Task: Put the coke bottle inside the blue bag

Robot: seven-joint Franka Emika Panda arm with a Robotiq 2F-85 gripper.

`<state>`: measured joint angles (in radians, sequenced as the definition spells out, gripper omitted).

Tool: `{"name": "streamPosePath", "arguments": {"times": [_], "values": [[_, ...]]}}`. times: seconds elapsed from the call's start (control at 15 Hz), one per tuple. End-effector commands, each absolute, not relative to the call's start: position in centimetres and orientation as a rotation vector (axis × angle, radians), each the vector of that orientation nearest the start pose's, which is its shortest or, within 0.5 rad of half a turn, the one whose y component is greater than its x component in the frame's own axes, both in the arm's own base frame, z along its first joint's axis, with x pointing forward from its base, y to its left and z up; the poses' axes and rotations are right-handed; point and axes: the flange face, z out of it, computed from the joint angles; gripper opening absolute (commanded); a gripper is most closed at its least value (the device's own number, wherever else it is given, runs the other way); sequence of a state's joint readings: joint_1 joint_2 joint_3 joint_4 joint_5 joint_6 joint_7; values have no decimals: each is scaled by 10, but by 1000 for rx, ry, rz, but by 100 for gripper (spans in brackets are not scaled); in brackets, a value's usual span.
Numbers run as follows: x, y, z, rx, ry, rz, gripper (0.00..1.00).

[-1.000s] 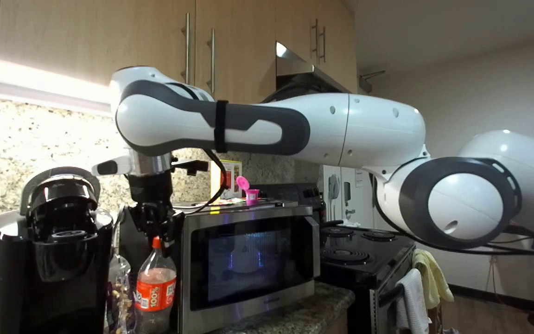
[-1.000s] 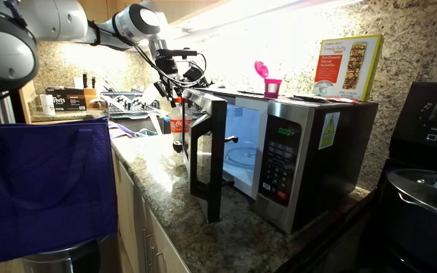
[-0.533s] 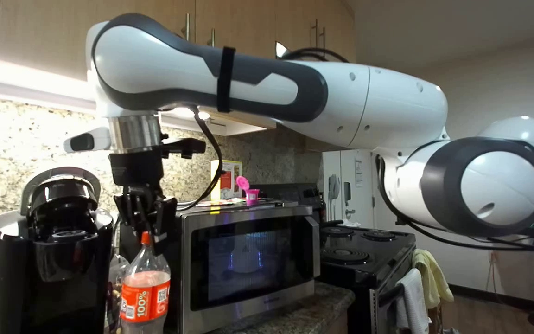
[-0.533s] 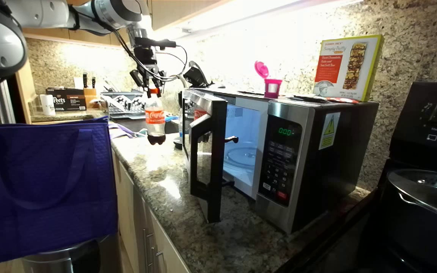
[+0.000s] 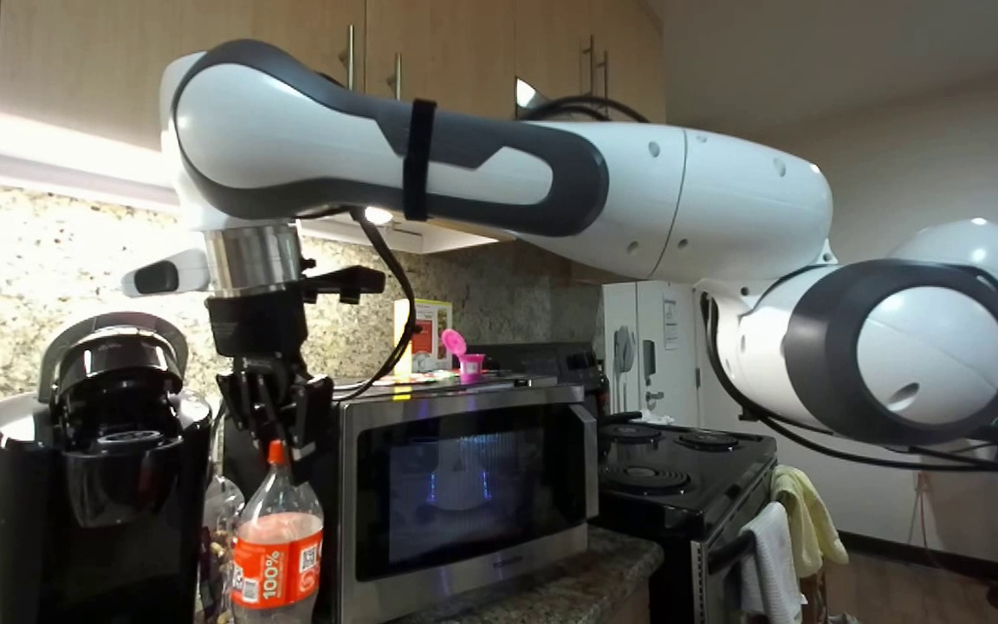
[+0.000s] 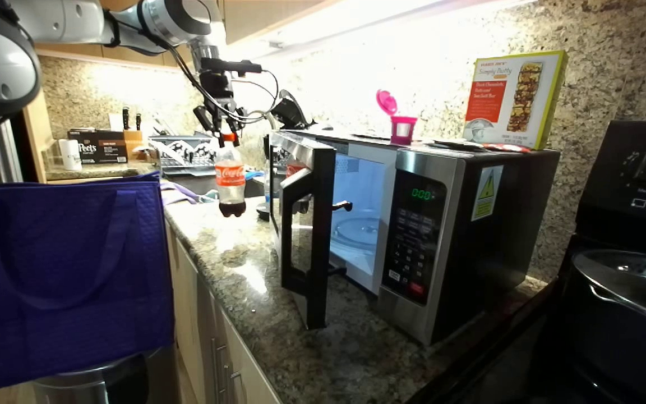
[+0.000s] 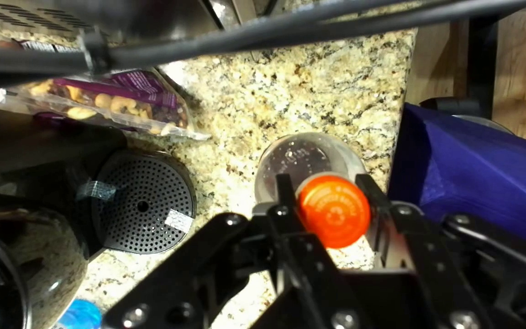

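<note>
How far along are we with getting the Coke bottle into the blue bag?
Done: the grasp; the jaws are closed on the cap of the Coke bottle.
In hand: the bottle itself, hanging nearly upright, apparently clear of the counter.
Left: it is outside the blue bag beside the counter, so carrying, lowering and releasing remain.

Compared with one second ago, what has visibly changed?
The pincer carried the coke bottle leftward in an exterior view, out from partly behind the open microwave door, toward the blue bag. Its hold on the cap stayed; door and bag did not move.
</note>
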<state>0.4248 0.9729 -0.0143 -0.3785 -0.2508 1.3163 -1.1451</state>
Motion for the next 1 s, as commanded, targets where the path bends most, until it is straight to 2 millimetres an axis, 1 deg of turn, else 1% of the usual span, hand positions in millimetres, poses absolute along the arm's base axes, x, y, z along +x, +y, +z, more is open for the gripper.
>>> {"name": "streamPosePath", "arguments": {"times": [0.0, 0.13, 0.27, 0.4, 0.93], "values": [[697, 276, 511, -2462, -2304, 147, 16], [699, 273, 518, -2545, -2209, 80, 16], [700, 271, 523, -2647, -2050, 16, 16], [695, 272, 522, -2686, -1900, 25, 16], [688, 280, 524, -2909, -1289, -6, 15]]}}
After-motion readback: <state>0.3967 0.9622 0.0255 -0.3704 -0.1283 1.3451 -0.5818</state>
